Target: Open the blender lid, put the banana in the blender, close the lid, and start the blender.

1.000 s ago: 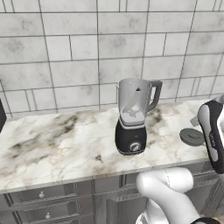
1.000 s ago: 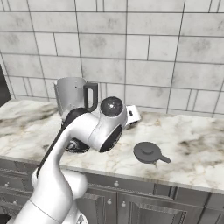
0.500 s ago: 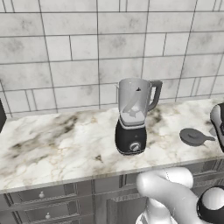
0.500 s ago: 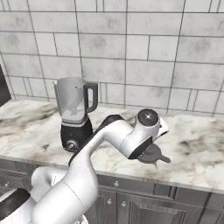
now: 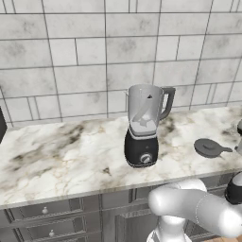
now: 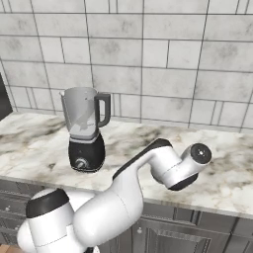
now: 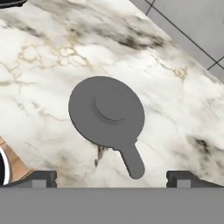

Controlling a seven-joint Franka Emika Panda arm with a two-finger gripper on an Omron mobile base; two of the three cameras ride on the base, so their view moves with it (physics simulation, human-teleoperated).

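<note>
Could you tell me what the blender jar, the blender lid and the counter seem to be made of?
The blender jar looks like clear grey plastic or glass: the wall tiles show faintly through it. The blender lid, lying flat on the counter, looks like matte dark grey plastic or rubber, evenly toned and without shine. The counter looks like polished marble: white with grey and gold veins.

The blender (image 5: 143, 127) stands upright, its clear jar open on top. The dark grey round blender lid (image 5: 208, 147) lies flat, well to the right of the blender.
</note>
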